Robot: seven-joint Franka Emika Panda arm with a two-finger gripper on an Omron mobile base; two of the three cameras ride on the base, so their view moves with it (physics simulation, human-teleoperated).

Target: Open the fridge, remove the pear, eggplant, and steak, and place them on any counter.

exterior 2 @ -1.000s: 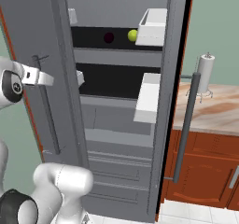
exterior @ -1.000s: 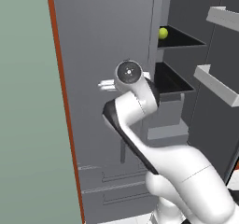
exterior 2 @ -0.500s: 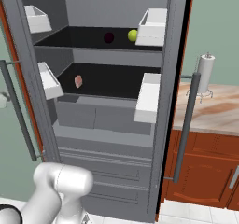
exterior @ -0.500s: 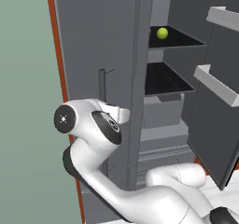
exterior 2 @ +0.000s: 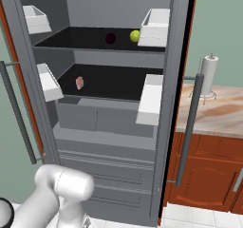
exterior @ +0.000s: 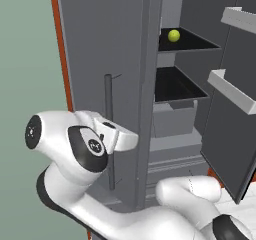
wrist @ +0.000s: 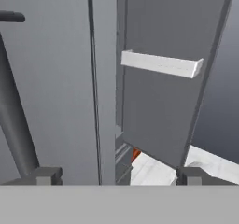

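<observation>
Fridge (exterior 2: 114,127) open; arm (exterior: 85,149) crouched low.

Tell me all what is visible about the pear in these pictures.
The pear is a small, round, smooth yellow-green fruit. It sits upright on the dark upper shelf inside the open fridge, near the shelf's right end in the right base view, just left of a white door bin. The dark eggplant lies apart to its left. Nothing grips it. In the left base view the pear appears past the door edge.
</observation>
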